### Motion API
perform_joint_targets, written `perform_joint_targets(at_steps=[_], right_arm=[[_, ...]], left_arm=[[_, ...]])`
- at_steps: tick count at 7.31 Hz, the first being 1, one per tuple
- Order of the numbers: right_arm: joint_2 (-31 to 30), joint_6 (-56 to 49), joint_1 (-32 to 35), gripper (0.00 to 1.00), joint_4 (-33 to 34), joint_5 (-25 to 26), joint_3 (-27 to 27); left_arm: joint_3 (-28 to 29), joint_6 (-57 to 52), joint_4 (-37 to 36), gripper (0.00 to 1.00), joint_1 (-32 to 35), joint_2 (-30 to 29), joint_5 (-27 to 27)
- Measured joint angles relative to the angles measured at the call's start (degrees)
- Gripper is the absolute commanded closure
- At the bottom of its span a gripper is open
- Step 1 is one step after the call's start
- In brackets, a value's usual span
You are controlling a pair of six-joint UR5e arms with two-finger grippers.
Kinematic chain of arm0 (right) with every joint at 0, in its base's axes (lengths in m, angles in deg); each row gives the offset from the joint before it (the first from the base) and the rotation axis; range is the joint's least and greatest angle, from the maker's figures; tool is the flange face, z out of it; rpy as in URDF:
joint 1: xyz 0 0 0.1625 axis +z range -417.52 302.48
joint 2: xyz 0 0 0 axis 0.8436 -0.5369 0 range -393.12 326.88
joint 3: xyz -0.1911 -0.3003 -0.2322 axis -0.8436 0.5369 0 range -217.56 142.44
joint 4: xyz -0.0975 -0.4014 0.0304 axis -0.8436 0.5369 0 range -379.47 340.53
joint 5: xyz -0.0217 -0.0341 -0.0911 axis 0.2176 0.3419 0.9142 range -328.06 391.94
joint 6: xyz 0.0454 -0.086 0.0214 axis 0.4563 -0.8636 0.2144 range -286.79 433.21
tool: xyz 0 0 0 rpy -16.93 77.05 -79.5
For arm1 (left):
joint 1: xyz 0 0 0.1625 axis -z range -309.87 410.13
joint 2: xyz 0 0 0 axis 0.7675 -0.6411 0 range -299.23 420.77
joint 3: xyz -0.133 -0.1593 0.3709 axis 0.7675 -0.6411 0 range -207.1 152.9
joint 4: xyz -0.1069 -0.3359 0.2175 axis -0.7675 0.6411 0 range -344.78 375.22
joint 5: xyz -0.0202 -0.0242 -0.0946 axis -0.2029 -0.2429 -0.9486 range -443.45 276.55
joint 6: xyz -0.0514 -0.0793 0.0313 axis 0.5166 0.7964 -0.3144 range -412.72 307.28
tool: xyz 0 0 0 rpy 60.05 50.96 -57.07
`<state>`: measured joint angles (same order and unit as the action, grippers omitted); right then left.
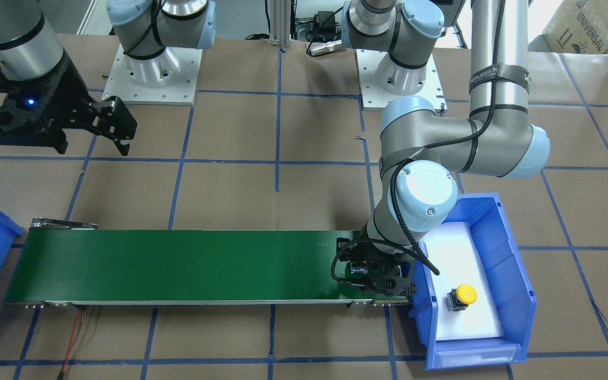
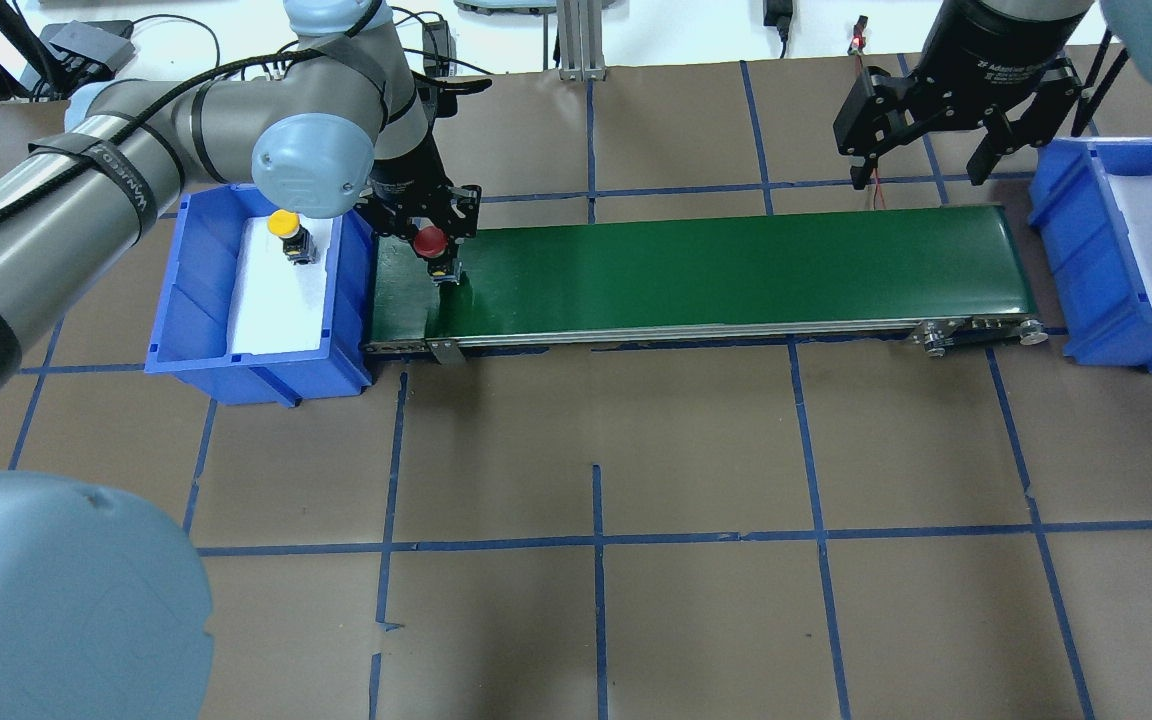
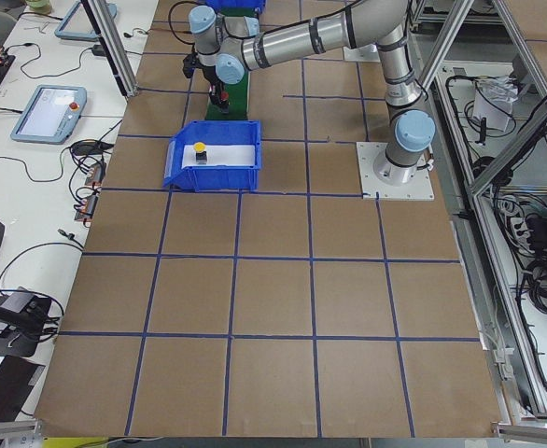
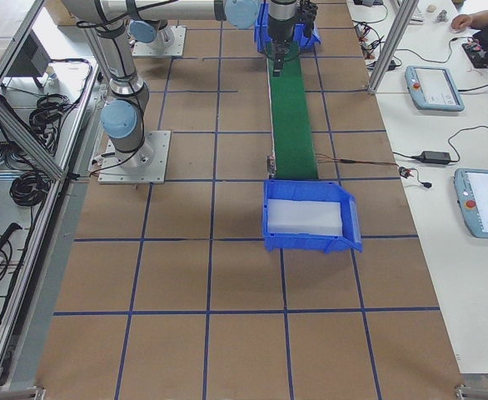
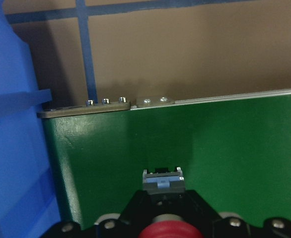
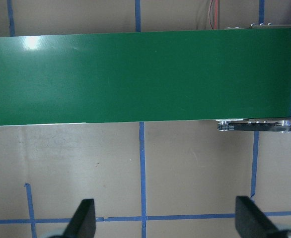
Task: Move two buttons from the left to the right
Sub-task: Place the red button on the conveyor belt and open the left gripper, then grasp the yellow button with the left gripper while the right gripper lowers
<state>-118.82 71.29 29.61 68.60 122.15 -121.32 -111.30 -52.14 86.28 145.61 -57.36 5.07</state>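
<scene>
Overhead, the left gripper clamps the red button at the green belt's end. From the front, the wrist hides it. Meanwhile the right gripper hangs spread wide.

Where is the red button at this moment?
The red button sits left in the overhead view, held in the left pincer over the left end of the green belt, beside the blue bin holding the yellow button.

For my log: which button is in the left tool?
The red button: the left tool holds it at the green belt's end; the yellow button sits in the blue bin.
</scene>
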Motion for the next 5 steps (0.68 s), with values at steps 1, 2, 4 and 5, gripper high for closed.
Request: perform_joint_targets(at_steps=[1, 2, 4, 5], right_arm=[[0.00, 0.00, -0.01, 0.00, 0.00, 0.05, 0.01], [0.00, 0.00, -0.02, 0.00, 0.04, 0.10, 0.05], [0.00, -0.01, -0.03, 0.00, 0.10, 0.10, 0.05], [0.03, -0.03, -0.03, 0.00, 0.12, 0.10, 0.05]], left_arm=[[-0.03, 0.02, -0.02, 0.07, 0.02, -0.02, 0.00], [0.30, 0.05, -0.02, 0.00, 0.04, -0.01, -0.03], [2.34, 0.20, 0.48, 0.00, -0.13, 1.04, -0.30], [3.66, 0.28, 1.27, 0.00, -0.43, 1.77, -0.26]])
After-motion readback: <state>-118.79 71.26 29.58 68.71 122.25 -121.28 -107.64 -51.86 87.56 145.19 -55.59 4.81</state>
